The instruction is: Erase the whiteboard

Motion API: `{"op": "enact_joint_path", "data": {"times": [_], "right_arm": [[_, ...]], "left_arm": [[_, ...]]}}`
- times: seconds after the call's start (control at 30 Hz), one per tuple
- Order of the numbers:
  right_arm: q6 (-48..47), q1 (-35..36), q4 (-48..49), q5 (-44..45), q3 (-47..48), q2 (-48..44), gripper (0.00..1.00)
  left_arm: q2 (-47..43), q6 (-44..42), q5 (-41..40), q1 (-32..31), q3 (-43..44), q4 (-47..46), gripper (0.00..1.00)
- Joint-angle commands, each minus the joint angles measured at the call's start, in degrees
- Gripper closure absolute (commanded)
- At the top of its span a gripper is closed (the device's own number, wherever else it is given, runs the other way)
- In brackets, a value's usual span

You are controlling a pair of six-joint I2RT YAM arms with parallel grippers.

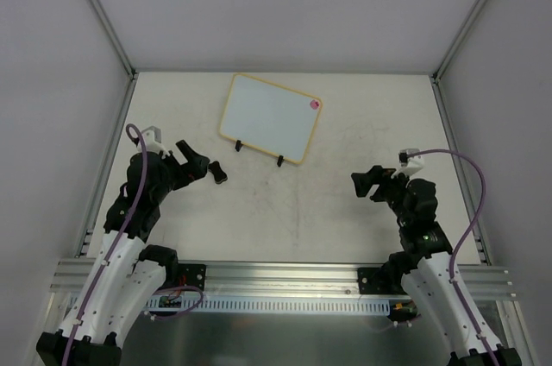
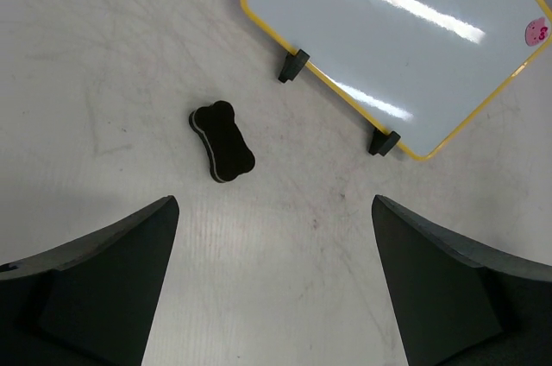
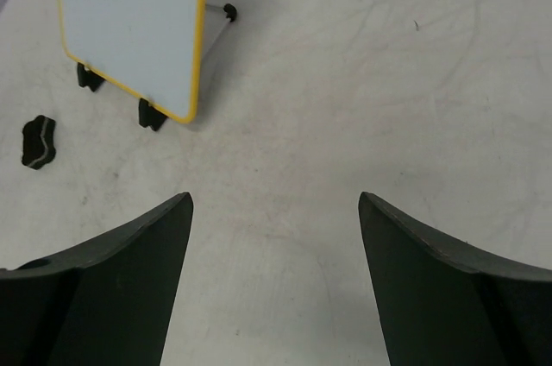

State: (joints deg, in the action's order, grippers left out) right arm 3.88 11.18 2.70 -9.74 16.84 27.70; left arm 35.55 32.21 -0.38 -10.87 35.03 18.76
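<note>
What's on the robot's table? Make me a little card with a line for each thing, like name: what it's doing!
whiteboard: stands on two black feet, pink dot in one corner, no writing visible
eraser: black, bone-shaped, lies on the table near the board, not touching it
left gripper: open, empty, pointed toward the eraser
right gripper: open, empty, over bare table
job so far: eraser not yet picked up

Glossy smooth whiteboard (image 2: 405,47), yellowish frame; matt scuffed table (image 2: 103,55); matt black eraser (image 2: 222,141).
</note>
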Motion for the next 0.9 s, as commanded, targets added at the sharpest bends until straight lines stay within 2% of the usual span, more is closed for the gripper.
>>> {"op": "enact_joint_path", "data": {"times": [0.0, 0.13, 0.37, 0.87], "right_arm": [[-3.35, 1.12, -4.02, 6.93, -1.71, -4.4, 0.18], [-0.81, 1.12, -3.93, 7.01, -2.69, -4.07, 0.13], [0.25, 1.12, -3.84, 6.14, -1.9, 0.68, 0.13], [-0.19, 1.12, -3.58, 6.05, -3.39, -5.2, 0.12]], "left_arm": [[-1.8, 0.49, -1.55, -0.02, -1.36, -0.66, 0.05], [-1.71, 0.14, -0.94, -0.03, -2.06, -0.66, 0.02], [-1.98, -0.39, -0.14, -0.02, -1.89, -0.66, 0.01], [-1.45, -0.57, 0.03, -0.02, -1.19, -0.66, 0.01]]}}
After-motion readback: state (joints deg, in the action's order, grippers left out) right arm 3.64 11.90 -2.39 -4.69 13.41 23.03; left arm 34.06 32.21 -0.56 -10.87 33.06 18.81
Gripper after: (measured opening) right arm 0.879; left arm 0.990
